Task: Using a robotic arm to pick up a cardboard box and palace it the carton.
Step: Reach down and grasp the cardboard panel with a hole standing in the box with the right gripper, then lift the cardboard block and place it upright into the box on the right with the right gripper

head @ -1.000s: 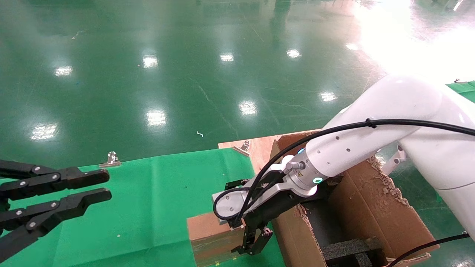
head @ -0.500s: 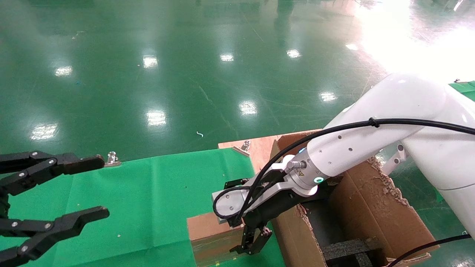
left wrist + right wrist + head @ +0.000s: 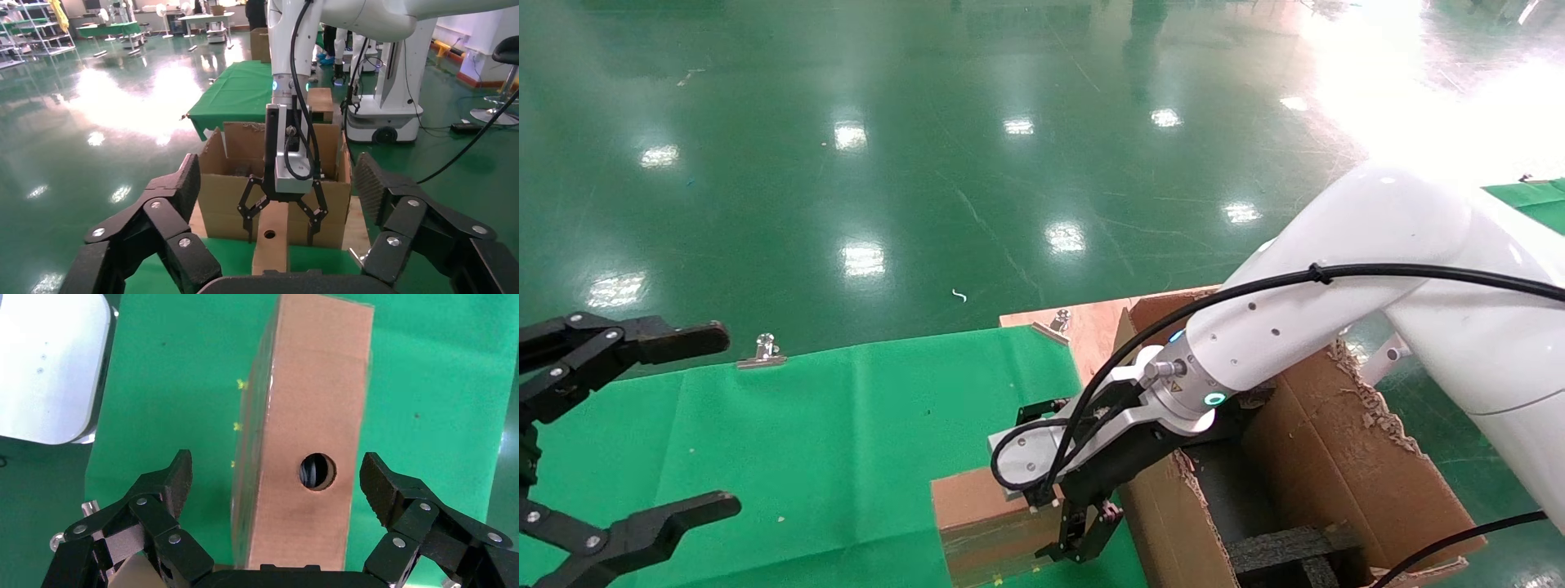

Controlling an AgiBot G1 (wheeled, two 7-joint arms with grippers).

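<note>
While my right gripper (image 3: 1083,535) hung over the cardboard box (image 3: 985,523), its black fingers (image 3: 165,484) were spread wide, one on either side of the box's narrow face with the round hole (image 3: 317,471), and neither touched the cardboard. That small brown box stood on edge on the green cloth (image 3: 862,433) at the near edge of the table, just beside the carton's (image 3: 1344,457) torn wall and outside it. Inside the carton a black foam insert (image 3: 1287,547) showed. My white robotic arm (image 3: 1336,310) reached across the carton's open top, its green ring light (image 3: 1214,399) lit. My left gripper (image 3: 617,441) was parked well apart at the left side of the table, above the cloth, its fingers (image 3: 177,196) also opened wide and holding nothing. Two metal clips (image 3: 762,349) pinned the cloth's far edge.
</note>
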